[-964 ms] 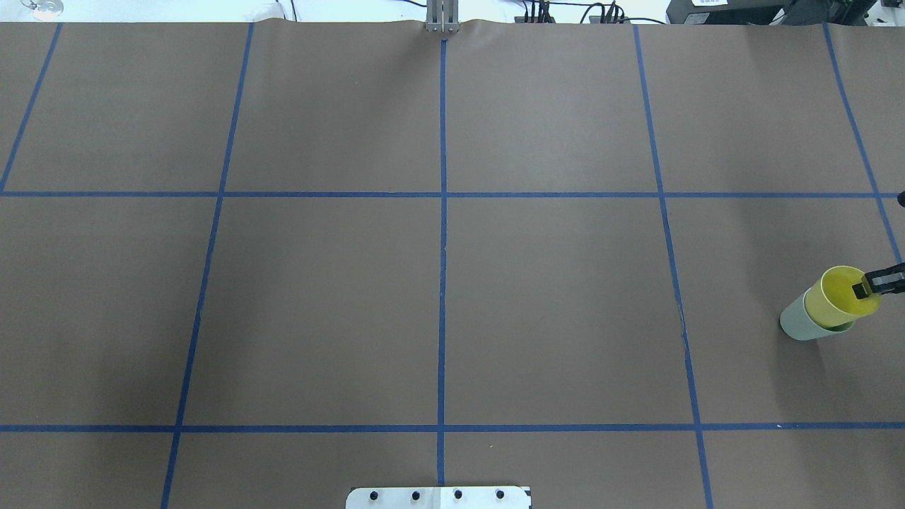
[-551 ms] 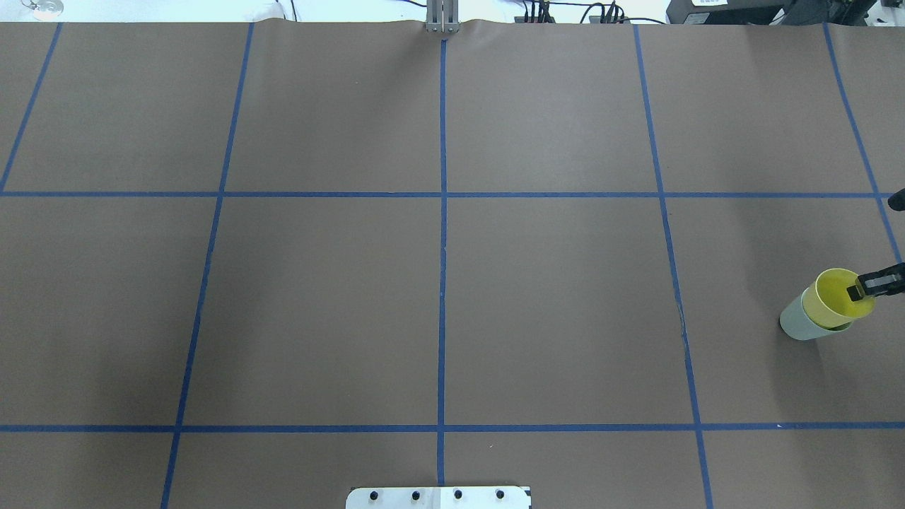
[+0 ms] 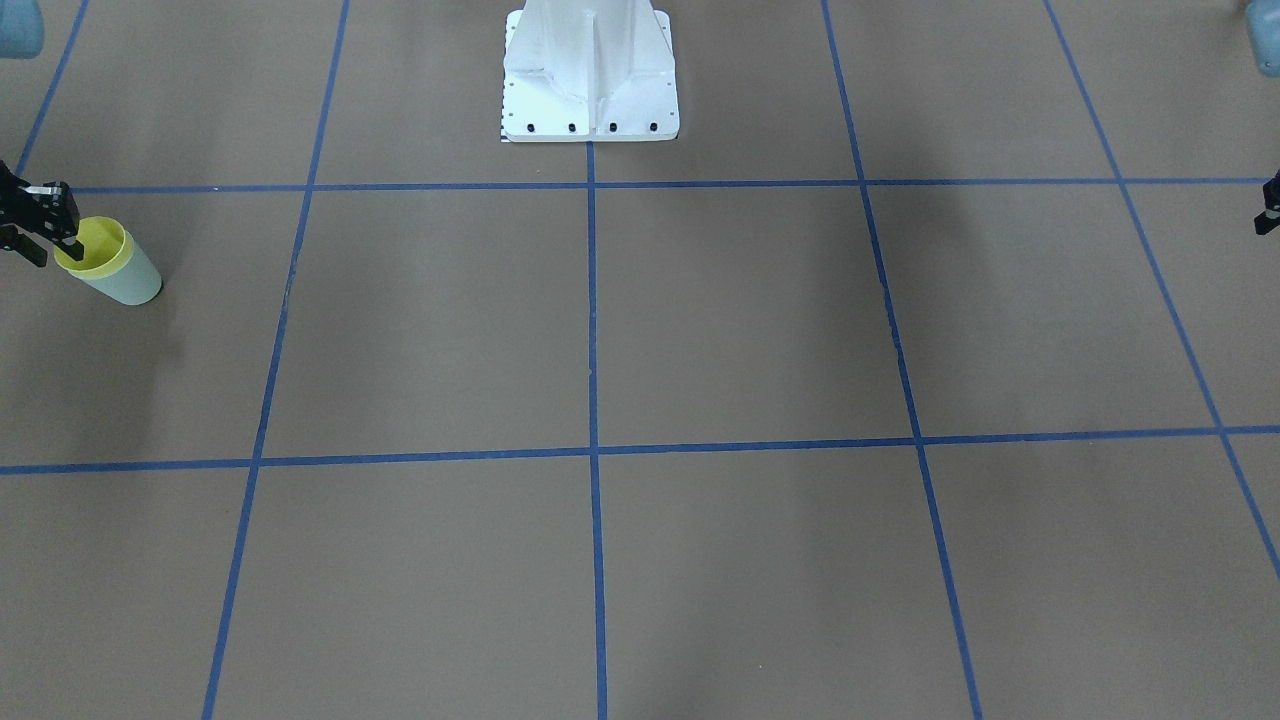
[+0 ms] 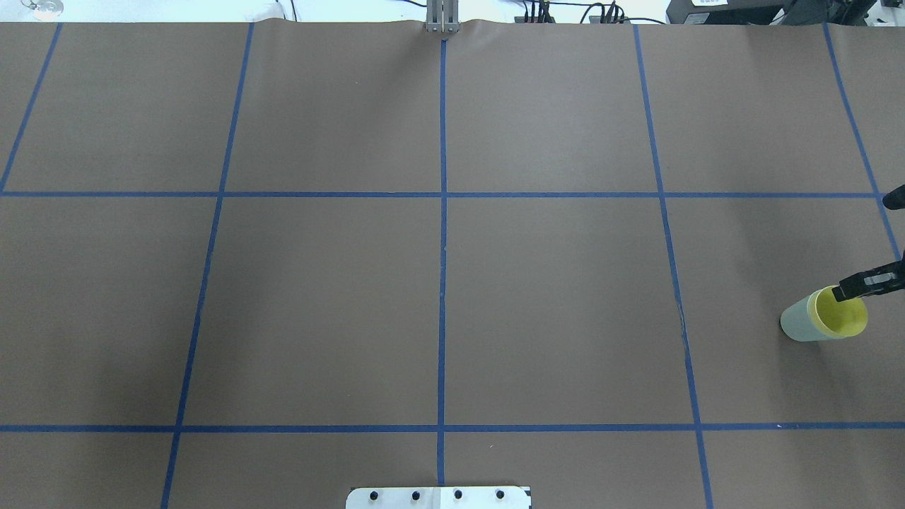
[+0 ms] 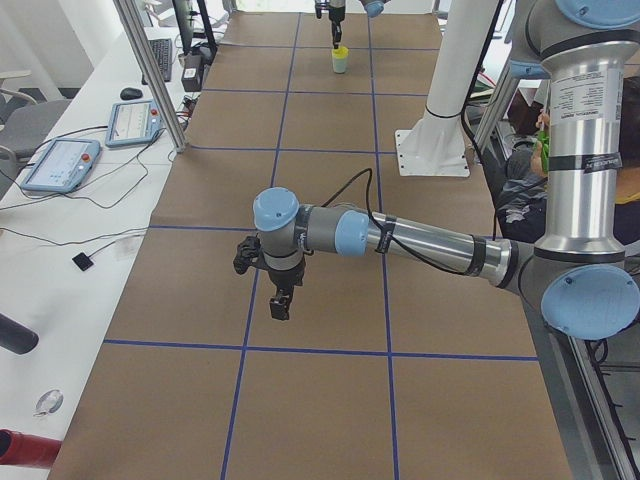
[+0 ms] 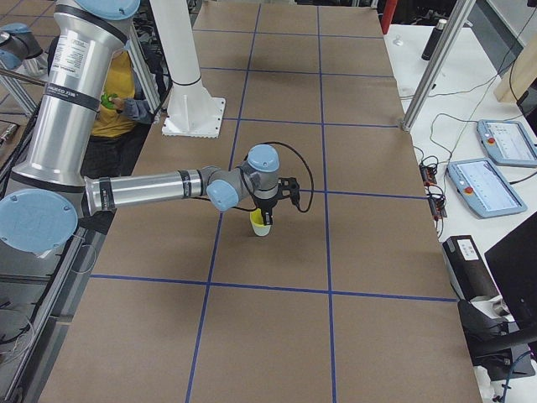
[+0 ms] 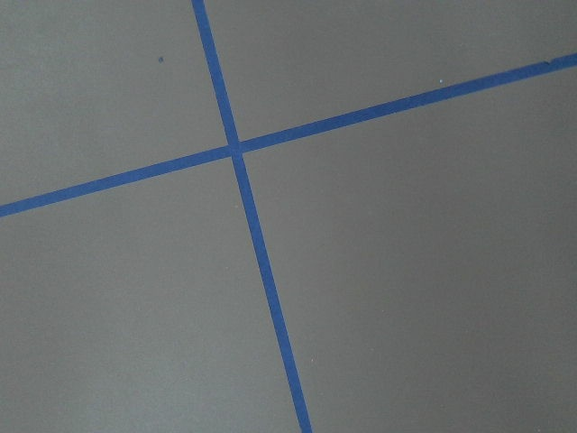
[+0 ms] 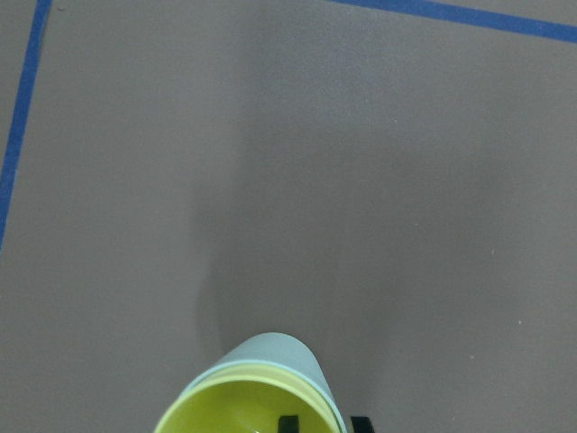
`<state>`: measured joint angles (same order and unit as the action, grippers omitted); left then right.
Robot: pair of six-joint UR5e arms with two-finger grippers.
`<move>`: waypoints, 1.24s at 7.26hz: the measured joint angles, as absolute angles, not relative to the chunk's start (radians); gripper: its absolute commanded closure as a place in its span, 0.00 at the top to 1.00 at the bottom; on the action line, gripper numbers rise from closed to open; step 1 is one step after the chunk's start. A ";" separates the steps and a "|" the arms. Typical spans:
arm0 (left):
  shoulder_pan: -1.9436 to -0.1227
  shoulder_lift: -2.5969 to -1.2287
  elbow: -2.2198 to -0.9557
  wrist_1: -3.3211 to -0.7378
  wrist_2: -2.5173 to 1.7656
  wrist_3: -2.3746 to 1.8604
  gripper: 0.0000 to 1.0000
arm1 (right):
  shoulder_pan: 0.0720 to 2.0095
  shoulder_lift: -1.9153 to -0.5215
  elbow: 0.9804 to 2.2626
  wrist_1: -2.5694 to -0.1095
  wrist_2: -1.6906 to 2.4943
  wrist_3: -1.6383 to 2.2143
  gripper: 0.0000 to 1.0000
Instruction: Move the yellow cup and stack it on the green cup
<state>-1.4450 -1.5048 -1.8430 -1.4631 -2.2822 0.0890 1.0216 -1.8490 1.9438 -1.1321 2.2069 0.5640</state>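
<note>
Black right jaws stand slightly spread astride the wall of the yellow cup, one fingertip inside at its twelve o'clock rim, the other outside, neither seeming to press. That cup sits nested deep in the green cup, upright at the counter's four o'clock edge in the overhead view. The stack looks made, so the step is likely letting go. The jaws should rise straight up, spread as they are, lest the inner finger drag the rim and tip both. Whether the left jaws are spread cannot be told.
</note>
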 measured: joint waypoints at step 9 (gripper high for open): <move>-1.615 -1.375 -1.874 -1.457 -2.283 0.255 1.00 | 1.494 -1.787 1.855 -1.396 2.262 0.130 1.00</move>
<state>-1.6151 -1.3748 -1.8743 -1.4571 -2.2826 0.2549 1.4938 -1.7866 1.8550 -1.3961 2.2623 0.1301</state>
